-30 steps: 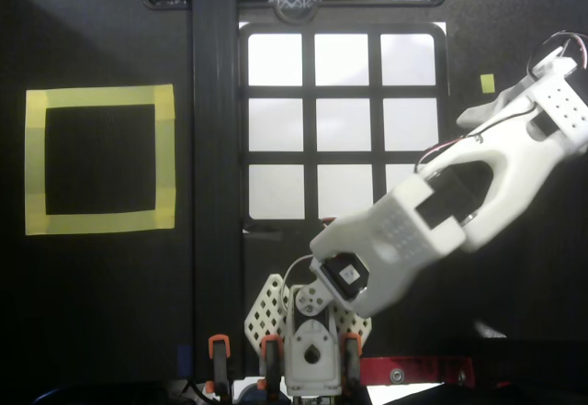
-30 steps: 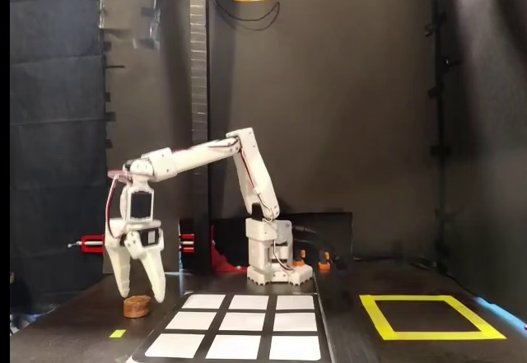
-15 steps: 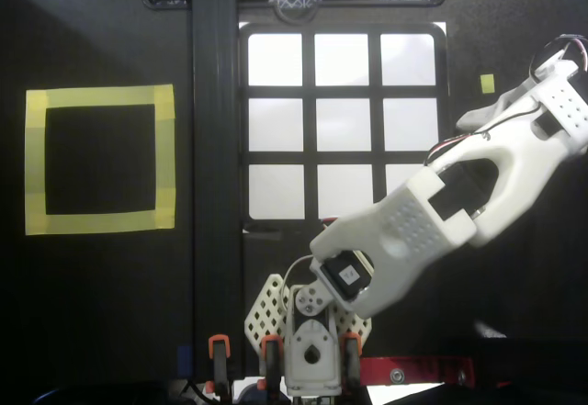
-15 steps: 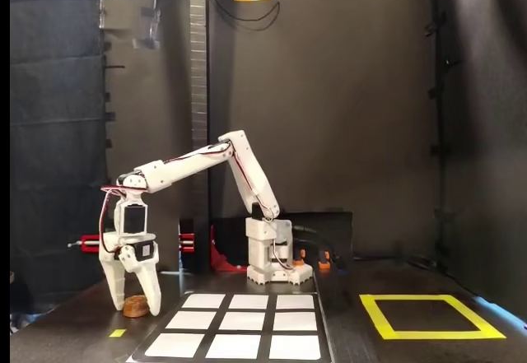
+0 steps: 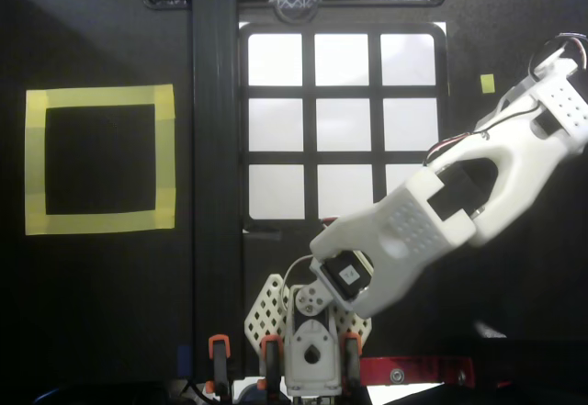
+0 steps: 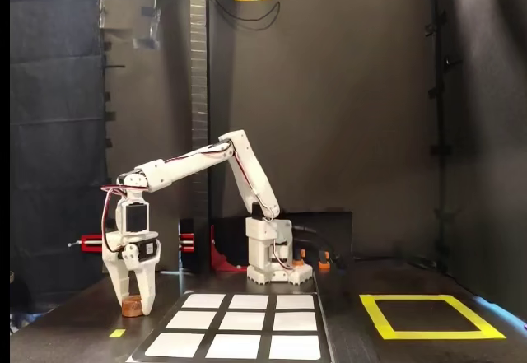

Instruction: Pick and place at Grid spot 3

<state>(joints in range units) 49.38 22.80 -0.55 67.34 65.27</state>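
Note:
In the fixed view my gripper (image 6: 134,304) points straight down at the table, left of the grid. Its two fingers (image 6: 148,290) stand close on either side of the brown disc (image 6: 132,304), which sits at table level. Grid spot 3 is the top-right white cell in the overhead view (image 5: 407,59) and the near-left cell in the fixed view (image 6: 173,345); it is bare. In the overhead view my white arm (image 5: 441,212) reaches out to the right past the grid, and its wrist hides the gripper and the disc.
The black-framed 3x3 grid (image 5: 343,159) lies in front of the robot base (image 5: 312,350). A large yellow-taped square outline (image 5: 99,160) is on the overhead view's left. A small yellow tape mark (image 5: 487,83) lies near the gripper. A black vertical bar (image 5: 216,148) runs beside the grid.

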